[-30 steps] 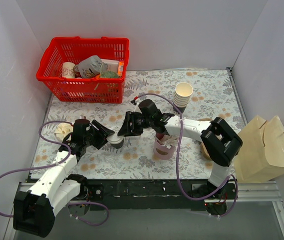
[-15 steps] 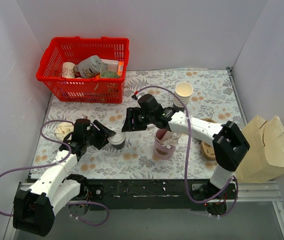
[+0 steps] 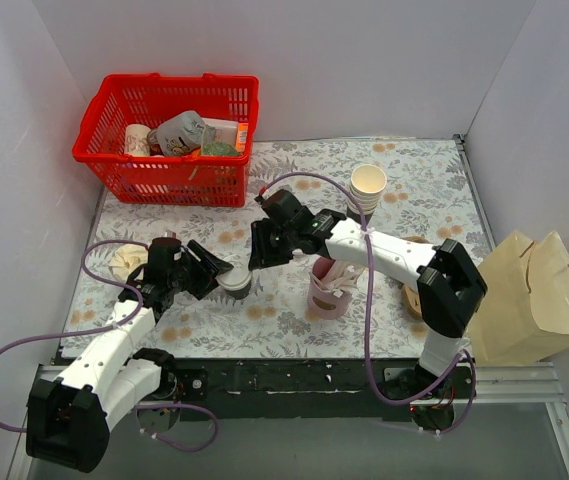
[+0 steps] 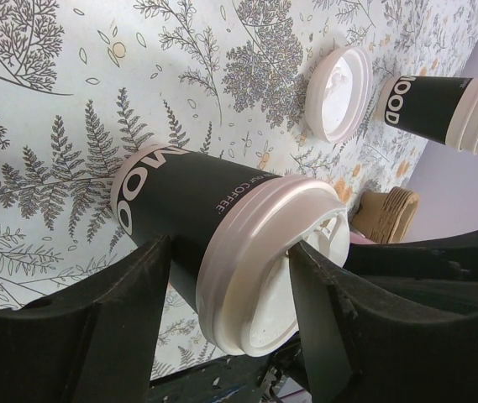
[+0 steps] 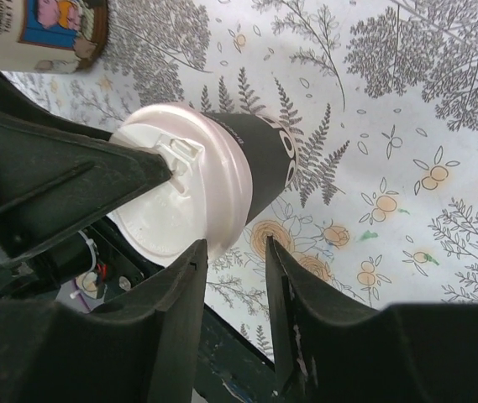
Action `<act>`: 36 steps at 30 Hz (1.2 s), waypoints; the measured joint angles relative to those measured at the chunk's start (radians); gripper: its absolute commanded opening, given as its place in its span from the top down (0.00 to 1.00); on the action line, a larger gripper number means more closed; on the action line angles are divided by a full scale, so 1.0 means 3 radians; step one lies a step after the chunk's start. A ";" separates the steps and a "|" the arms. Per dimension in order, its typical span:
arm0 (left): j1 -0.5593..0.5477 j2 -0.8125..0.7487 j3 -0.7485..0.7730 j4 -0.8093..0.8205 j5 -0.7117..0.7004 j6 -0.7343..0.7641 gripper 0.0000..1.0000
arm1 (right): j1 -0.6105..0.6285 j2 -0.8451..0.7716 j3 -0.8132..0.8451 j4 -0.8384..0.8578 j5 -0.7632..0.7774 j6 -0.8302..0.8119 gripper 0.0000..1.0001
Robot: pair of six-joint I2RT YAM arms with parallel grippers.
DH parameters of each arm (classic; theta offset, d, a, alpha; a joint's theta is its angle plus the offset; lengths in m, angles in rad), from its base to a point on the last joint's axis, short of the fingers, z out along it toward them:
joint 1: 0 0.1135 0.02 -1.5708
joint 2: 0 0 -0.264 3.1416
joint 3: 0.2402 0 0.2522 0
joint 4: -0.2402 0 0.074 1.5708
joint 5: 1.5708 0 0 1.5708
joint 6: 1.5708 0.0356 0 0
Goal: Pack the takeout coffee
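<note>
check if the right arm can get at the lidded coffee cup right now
Probably yes, from above. The right gripper hovers close beside the coffee cup, jaws open, with nothing between the two. The left gripper has one finger over the lid and the other by the cup's side, though, so it's the cup's right side that looks free to reach.

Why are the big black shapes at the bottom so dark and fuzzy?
Left wrist view: the left gripper is right by the lens, shadowed and soft; the coffee cup is sharp. Right wrist view: same for the right gripper. Top view: evenly lit.
</note>
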State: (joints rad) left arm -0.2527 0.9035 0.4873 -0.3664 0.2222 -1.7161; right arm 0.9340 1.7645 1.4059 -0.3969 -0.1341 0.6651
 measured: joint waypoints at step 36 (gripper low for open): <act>0.0020 -0.0014 -0.0023 0.0024 -0.0046 0.0025 0.46 | 0.0235 0.0434 0.0520 -0.0547 0.0496 0.0299 0.71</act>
State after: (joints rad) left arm -0.2466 0.8993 0.4805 -0.3592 0.2085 -1.7084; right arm 1.0046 1.8946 1.5620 -0.5610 0.0147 0.7547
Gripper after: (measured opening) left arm 0.540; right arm 0.294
